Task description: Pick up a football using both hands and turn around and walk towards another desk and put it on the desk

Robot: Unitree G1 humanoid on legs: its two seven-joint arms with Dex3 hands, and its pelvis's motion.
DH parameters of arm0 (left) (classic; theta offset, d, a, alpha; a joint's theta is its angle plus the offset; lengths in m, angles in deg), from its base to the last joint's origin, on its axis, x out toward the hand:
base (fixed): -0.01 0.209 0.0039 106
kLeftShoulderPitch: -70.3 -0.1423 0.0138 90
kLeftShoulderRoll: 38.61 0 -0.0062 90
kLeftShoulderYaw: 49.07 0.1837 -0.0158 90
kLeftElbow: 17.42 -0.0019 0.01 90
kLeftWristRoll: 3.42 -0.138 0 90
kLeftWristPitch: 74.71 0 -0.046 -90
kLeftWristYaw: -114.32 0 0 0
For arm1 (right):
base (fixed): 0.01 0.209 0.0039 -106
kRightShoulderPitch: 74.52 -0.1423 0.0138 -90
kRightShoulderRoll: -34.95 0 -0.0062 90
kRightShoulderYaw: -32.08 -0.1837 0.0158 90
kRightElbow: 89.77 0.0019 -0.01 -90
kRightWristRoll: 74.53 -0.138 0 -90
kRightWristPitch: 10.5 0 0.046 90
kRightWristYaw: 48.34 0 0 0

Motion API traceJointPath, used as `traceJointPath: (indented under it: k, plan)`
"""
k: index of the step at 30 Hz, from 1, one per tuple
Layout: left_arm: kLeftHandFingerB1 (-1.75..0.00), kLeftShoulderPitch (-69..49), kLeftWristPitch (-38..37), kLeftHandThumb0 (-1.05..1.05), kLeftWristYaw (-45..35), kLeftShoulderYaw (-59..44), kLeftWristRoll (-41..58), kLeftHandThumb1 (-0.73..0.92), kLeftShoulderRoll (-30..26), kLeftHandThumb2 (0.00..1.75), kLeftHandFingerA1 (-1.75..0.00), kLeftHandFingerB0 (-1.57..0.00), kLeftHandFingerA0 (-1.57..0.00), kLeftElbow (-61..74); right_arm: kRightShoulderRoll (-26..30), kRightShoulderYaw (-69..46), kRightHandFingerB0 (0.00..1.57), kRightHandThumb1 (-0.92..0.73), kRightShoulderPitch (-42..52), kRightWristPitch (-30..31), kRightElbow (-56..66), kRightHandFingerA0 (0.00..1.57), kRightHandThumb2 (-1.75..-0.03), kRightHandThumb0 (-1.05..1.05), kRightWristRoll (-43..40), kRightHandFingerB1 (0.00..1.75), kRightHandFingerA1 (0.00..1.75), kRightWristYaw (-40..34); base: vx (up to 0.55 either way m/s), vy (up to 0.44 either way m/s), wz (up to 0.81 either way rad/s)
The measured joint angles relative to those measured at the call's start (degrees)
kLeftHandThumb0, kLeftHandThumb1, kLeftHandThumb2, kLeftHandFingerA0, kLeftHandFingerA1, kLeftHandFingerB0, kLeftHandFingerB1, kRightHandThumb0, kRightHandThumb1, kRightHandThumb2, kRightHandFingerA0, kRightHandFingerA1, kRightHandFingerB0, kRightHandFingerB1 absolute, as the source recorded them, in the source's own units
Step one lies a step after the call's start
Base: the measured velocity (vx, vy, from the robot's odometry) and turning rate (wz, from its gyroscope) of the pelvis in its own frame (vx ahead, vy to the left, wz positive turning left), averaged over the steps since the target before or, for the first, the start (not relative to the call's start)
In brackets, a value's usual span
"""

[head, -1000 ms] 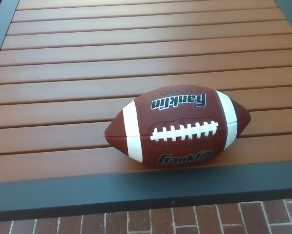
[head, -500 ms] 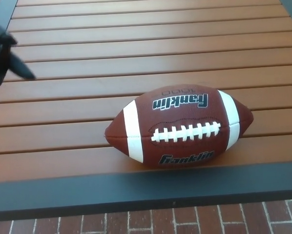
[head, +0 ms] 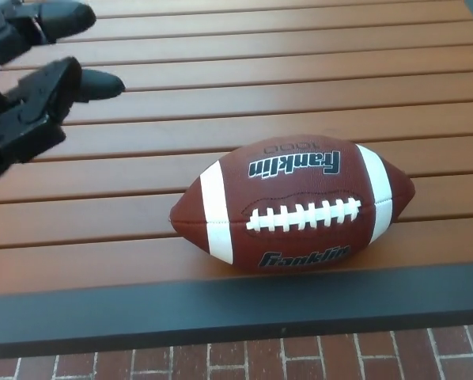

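**Left hand reaching in, ball not yet held**

I'm watching the football lying on its side near the front edge of the slatted desk, laces up, down and to the right of my left hand. That hand is hanging spread and empty, well apart from it. At the right edge I'm seeing only a dark sliver, perhaps the right hand; I cannot tell its state. One-sided contact could roll the ball off the edge.

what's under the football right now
The football lies on its side on the brown slatted desk, near the dark front edge. The slats directly beneath it are covered by the ball, so nothing else can be confirmed there.
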Motion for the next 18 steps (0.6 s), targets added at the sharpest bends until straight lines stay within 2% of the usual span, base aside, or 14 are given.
traceJointPath:
  k: [4, 10, 12, 13, 14, 17, 18]
  plan:
    - [-0.47, -1.8, 0.7, -0.22, 2.4, 0.9, -3.3, 0.87, 2.7, 0.65, -0.52, -0.45, -0.45, -3.1, -2.1, 0.9, 0.47, -0.83, 0.0, 3.3, -4.5, 0.55, -0.65, -0.46, 1.8, 0.41, 0.46, -1.3, 0.0, 0.0, 0.0]
    - [-0.52, -4.2, 1.3, -0.24, 4.6, 1.9, -8.0, 0.84, 7.0, 0.64, -0.59, -0.48, -0.48, -5.8, -5.2, 1.4, 0.46, -0.87, 0.0, 6.4, -7.4, 0.57, -0.66, -0.53, 5.0, 0.41, 0.46, -3.1, 0.0, 0.0, 0.0]
    - [-0.49, -4.4, 1.3, -0.32, 4.7, 2.3, -9.3, 0.85, 7.8, 0.64, -0.56, -0.44, -0.44, -6.3, -5.3, 1.4, 0.49, -0.88, 0.1, 6.6, -7.4, 0.56, -0.67, -0.59, 5.6, 0.4, 0.46, -3.1, 0.0, 0.0, 0.0]
    - [-0.54, -4.5, 1.3, -0.5, 4.7, 2.8, -10.3, 0.67, 8.0, 1.0, -0.57, -0.28, -0.3, -6.9, -5.3, 1.5, 0.49, -0.9, 0.3, 6.6, -7.4, 0.57, -0.67, -0.62, 6.1, 0.39, 0.45, -3.0, 0.0, 0.0, 0.0]
    - [-0.4, -4.5, 1.2, -0.46, 4.7, 3.0, -10.9, 0.88, 8.0, 0.66, -0.44, -0.3, -0.29, -7.3, -5.3, 1.5, 0.49, -0.9, 0.5, 6.6, -7.4, 0.57, -0.67, -0.62, 6.4, 0.4, 0.46, -3.0, 0.0, 0.0, 0.0]
    - [-0.38, -4.3, 1.2, -0.51, 4.3, 3.3, -13.3, 0.92, 8.2, 0.68, -0.42, -0.23, -0.2, -9.2, -5.0, 1.5, 0.51, -0.91, 1.2, 6.6, -7.5, 0.58, -0.68, -0.64, 7.5, 0.4, 0.45, -2.3, 0.0, 0.0, 0.0]
    - [-0.34, -4.1, 1.1, -0.56, 4.2, 3.4, -14.0, 0.92, 8.3, 0.69, -0.39, -0.16, -0.15, -10.0, -5.0, 1.5, 0.49, -0.9, 1.2, 6.6, -7.5, 0.57, -0.67, -0.63, 7.8, 0.41, 0.46, -2.1, 0.0, 0.0, 0.0]
